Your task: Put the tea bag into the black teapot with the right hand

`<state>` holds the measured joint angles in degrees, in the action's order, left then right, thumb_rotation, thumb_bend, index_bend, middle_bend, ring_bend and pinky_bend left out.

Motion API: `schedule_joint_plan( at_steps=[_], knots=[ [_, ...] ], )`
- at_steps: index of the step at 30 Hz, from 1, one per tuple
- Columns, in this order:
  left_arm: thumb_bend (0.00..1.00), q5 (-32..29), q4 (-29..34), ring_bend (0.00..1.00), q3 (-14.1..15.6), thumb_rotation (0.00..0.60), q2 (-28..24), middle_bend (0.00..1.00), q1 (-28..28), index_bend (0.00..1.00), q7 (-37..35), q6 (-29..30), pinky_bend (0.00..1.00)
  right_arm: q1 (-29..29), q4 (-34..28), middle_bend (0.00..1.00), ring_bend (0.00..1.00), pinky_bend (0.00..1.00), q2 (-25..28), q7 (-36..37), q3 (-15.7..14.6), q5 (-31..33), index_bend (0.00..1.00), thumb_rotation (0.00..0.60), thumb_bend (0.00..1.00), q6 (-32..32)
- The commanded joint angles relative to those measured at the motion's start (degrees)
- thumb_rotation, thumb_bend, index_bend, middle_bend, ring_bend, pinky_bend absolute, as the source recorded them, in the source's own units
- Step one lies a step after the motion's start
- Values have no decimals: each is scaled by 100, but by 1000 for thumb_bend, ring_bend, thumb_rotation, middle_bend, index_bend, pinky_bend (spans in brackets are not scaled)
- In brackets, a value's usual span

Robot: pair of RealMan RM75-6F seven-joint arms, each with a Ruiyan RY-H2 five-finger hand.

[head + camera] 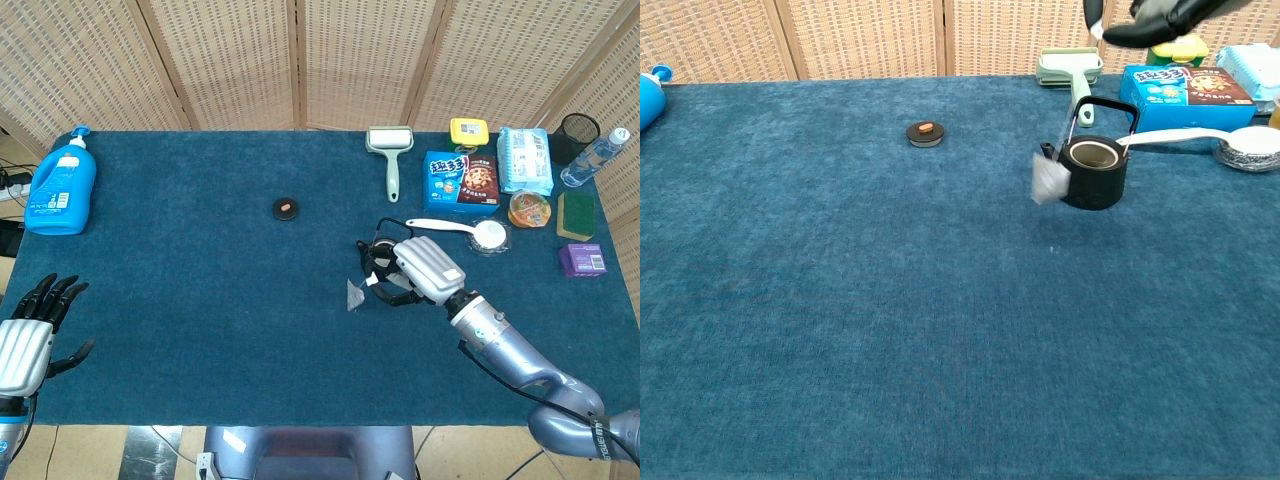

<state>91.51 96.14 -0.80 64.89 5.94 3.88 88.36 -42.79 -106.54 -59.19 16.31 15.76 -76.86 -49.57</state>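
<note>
Right of table centre: right hand [425, 268] above small black teapot with upright handle [1095, 170], fingertips seemingly pinching string; pale tea bag [1048, 182] dangles just left of pot, outside the rim. Lid off, round black lid with orange knob [925, 133] lies apart toward far edge. Pot interior shows nothing inside. Judgement: shift bag over opening, lower, then release. Left hand [28, 340] spread, idle at near left edge.

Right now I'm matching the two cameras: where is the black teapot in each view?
Head view: black teapot right of centre, mostly hidden under the right hand.
Chest view: black teapot upper right, lid off, fully visible.
Shared landmark: the green lint roller behind it.
</note>
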Motion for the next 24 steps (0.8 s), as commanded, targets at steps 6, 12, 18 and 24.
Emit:
schedule_joint_plan(
  at_steps=[6, 12, 18, 24],
  knots=[
    [287, -68, -78, 31, 2, 600, 29, 116, -40, 141, -56, -9, 136, -286, 320, 1000, 1000, 1000, 75, 263, 241, 314, 534, 600, 521, 325],
    [287, -118, -117, 31, -12, 600, 51, 116, -41, 141, -66, -45, 137, -462, 587, 1000, 1000, 1000, 27, 302, 326, 549, 536, 600, 522, 535],
    [287, -199, -160, 31, -42, 600, 88, 116, -6, 141, -53, -143, 136, -604, 954, 1000, 1000, 1000, -54, 385, 377, 746, 538, 600, 521, 733],
    [286, -249, -189, 31, -58, 600, 103, 116, 21, 141, -38, -215, 136, -658, 1217, 1000, 1000, 1000, -120, 485, 358, 813, 538, 600, 521, 873]
  ],
)
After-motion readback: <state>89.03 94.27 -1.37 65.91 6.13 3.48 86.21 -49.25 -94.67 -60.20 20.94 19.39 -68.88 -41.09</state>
